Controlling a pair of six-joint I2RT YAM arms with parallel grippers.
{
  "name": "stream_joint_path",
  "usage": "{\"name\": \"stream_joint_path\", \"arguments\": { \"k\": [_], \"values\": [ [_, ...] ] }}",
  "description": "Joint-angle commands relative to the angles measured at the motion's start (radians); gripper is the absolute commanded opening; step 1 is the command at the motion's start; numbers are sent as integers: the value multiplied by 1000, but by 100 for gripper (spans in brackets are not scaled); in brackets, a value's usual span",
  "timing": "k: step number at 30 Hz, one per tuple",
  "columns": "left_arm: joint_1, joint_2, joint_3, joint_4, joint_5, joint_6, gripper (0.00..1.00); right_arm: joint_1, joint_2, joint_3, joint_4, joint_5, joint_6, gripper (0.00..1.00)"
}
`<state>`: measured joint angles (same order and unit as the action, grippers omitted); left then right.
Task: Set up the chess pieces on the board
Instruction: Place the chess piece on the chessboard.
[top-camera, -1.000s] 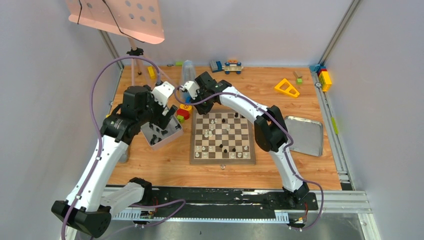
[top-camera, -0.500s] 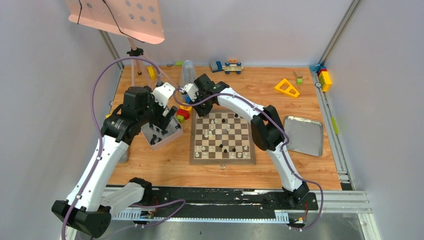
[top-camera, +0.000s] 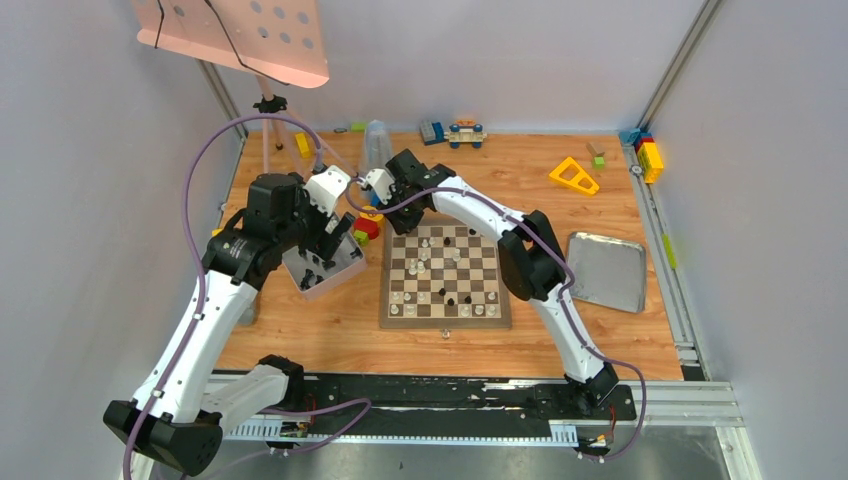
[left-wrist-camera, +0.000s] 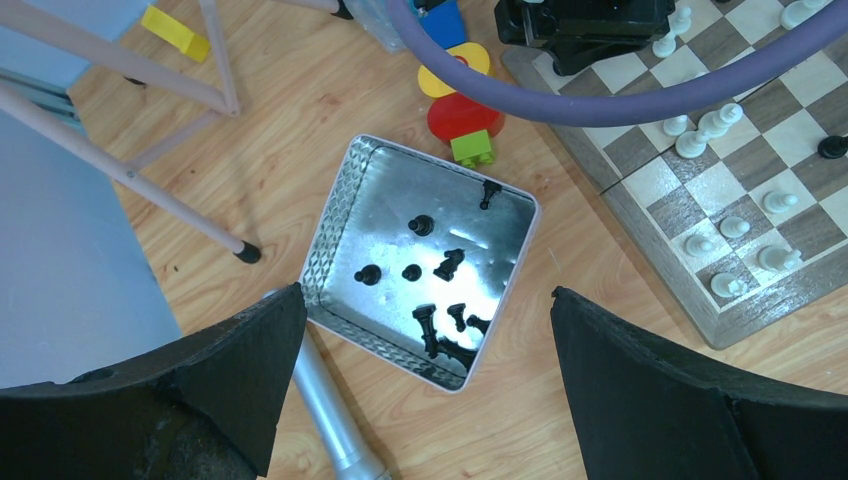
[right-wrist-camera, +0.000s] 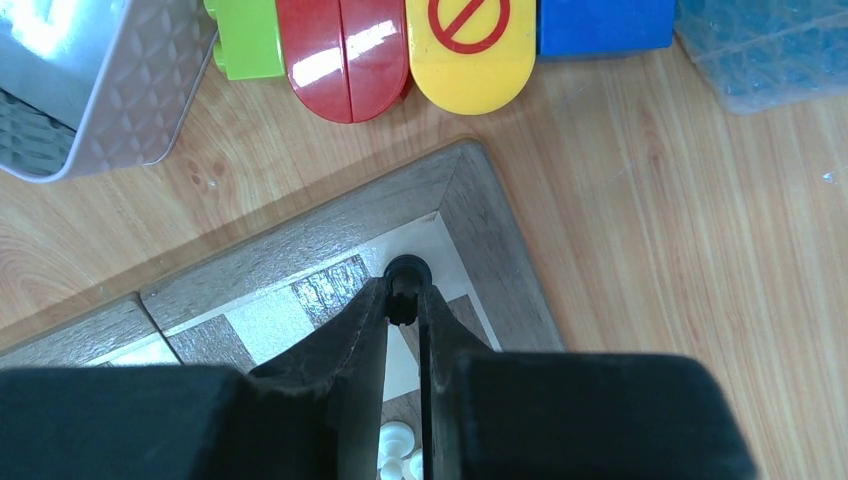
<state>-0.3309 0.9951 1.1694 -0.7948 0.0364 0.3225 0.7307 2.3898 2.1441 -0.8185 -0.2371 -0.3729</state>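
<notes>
The board (top-camera: 445, 317) lies mid-table with white chess pieces (top-camera: 420, 262) and a few black ones scattered on it. My right gripper (right-wrist-camera: 403, 298) is shut on a small black piece (right-wrist-camera: 405, 272), held upright over the cream corner square at the board's (right-wrist-camera: 300, 250) far-left corner. My left gripper (left-wrist-camera: 428, 293) hangs wide open above a square metal tin (left-wrist-camera: 330, 250), which holds several black pieces (left-wrist-camera: 448, 264), some lying down. Nothing is between its fingers (left-wrist-camera: 250, 350). In the top view the left gripper (top-camera: 330, 240) is over the tin (top-camera: 345, 272) and the right gripper (top-camera: 400, 222) is at the board's corner.
Red, yellow, green and blue toy blocks (right-wrist-camera: 340, 50) sit just beyond the board's corner, next to the tin. A silver cylinder (left-wrist-camera: 325, 410) lies beside the tin. A grey metal tray (top-camera: 607, 272) is right of the board. Stand legs (left-wrist-camera: 150, 130) and a plastic bottle (top-camera: 376, 145) are at the back left.
The right arm's elbow has drifted slightly left; its gripper stays at the board's far-left corner with the black piece. The left arm has not moved.
</notes>
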Motion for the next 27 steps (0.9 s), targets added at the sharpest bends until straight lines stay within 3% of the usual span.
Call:
{"name": "stream_joint_path", "arguments": {
  "k": [1, 5, 10, 13, 19, 27],
  "values": [
    [9, -7, -6, 14, 6, 11, 100, 10, 20, 46, 12, -4, -15, 8],
    [9, -11, -8, 15, 4, 16, 100, 13, 20, 45, 12, 5, -17, 13],
    [9, -9, -9, 16, 5, 17, 100, 13, -5, 48, 13, 21, -12, 39],
    [8, -9, -9, 18, 4, 18, 100, 12, -45, 50, 14, 34, -7, 49],
    [8, -7, -2, 23, 11, 15, 100, 10, -174, -11, 16, 51, 1, 53],
    [7, -1, 0, 34, 40, 2, 100, -44, -374, -265, 23, 82, 0, 52]
  ]
}}
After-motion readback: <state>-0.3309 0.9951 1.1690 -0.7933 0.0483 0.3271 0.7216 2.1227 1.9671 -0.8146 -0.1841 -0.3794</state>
